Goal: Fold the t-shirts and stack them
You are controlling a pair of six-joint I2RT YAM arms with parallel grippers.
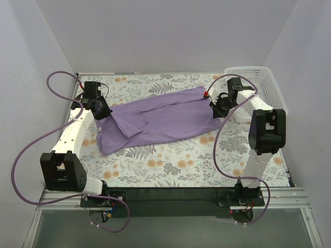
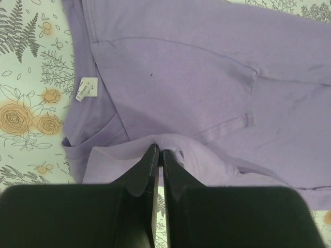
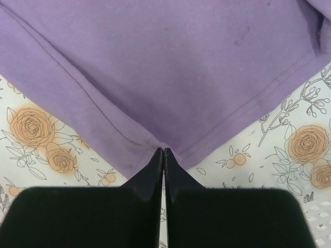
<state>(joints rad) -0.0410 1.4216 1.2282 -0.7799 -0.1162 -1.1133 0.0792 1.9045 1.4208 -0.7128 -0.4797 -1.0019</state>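
Cloth this light and limp should sag between holds, I judge, so the lavender t-shirt [image 1: 160, 120] sits pinched at the very fingertips: left gripper [image 2: 159, 151] nipping a shoulder fold, right gripper [image 3: 163, 151] a hem corner.

The t-shirt [image 1: 160, 116] is plain lavender-purple, no print, just a tiny white label [image 2: 86, 90] up and left of the left gripper [image 2: 158, 149]. That one and the right gripper [image 3: 164, 151] are both black. The worktop [image 1: 176, 165] has a pale floral print with orange roses and grey-green ferns. The basket [image 1: 258, 82] beside the right gripper is white mesh, and the cables [image 1: 13, 173] are purple.
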